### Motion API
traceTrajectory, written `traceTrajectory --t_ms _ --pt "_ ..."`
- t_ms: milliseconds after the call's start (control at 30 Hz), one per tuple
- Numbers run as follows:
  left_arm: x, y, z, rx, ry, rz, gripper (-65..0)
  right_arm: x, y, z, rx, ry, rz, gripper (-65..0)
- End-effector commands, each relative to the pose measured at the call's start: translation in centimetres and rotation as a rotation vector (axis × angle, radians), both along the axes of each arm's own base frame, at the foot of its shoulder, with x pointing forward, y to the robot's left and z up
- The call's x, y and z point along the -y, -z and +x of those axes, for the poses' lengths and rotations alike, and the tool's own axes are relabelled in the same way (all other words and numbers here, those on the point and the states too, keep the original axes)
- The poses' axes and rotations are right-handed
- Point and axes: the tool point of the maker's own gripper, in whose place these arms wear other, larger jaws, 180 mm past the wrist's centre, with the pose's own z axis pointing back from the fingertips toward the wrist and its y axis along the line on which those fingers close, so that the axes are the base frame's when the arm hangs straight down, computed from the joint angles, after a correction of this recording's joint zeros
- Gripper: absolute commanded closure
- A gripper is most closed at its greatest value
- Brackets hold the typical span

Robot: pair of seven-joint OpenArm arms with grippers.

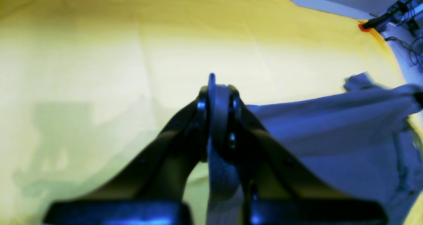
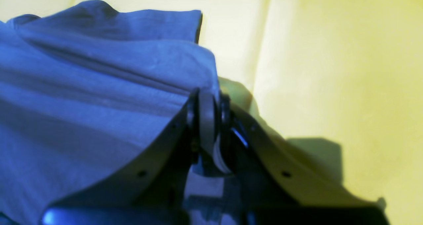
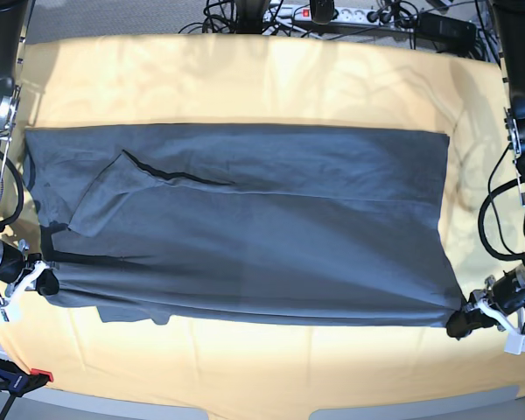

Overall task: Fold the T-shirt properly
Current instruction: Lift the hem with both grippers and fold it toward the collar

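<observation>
1. Shirt (image 3: 245, 227) lies spread across the yellow cloth (image 3: 245, 79).
2. My left claw (image 3: 465, 322) and right claw (image 3: 40, 282) each pinch a near shirt corner.
3. Lift both evenly, keep the hem taut.

Both wrist views are blurred; T-shirt (image 3: 245, 227) hem corners hidden inside the tools.

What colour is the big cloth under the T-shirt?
Yellow-orange cloth; clearest in the base view.

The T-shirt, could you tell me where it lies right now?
In the base view the T-shirt lies spread across the yellow-orange cloth, its near corners pinched by the left hand and right hand.
</observation>
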Motion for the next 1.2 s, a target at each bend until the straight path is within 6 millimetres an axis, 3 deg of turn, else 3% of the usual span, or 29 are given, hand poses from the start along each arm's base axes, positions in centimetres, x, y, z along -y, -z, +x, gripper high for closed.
traceTrajectory --t_ms 0,200,533,700,867,1000,1167 --pt "-0.8 -3.4 0.7 0.074 -0.011 -0.026 0.0 1.4 -2.9 1.2 0.071 0.025 -0.014 0.0" --pt "1.3 -3.9 -0.1 0.031 0.067 -0.159 0.0 1.2 -3.5 1.4 0.085 0.021 -0.006 0.0" --pt "2.1 -4.5 0.6 0.069 0.063 -0.191 0.0 1.9 -8.1 2.9 0.179 0.001 -0.089 0.0" --pt "3.8 -4.4 0.7 0.055 0.101 -0.223 0.0 1.8 -8.1 3.0 0.184 0.001 -0.086 0.0" --pt "5.5 -5.7 -0.5 0.037 0.209 -0.257 0.0 1.9 -8.1 2.9 0.178 0.002 -0.085 0.0" --pt "6.6 -7.4 -2.0 0.038 0.316 -0.231 0.0 1.8 -6.7 2.0 0.119 -0.001 -0.068 0.0" --pt "7.0 -7.3 -3.4 -0.005 0.390 -0.145 0.0 2.0 -5.3 1.1 0.074 -0.002 -0.078 0.0"
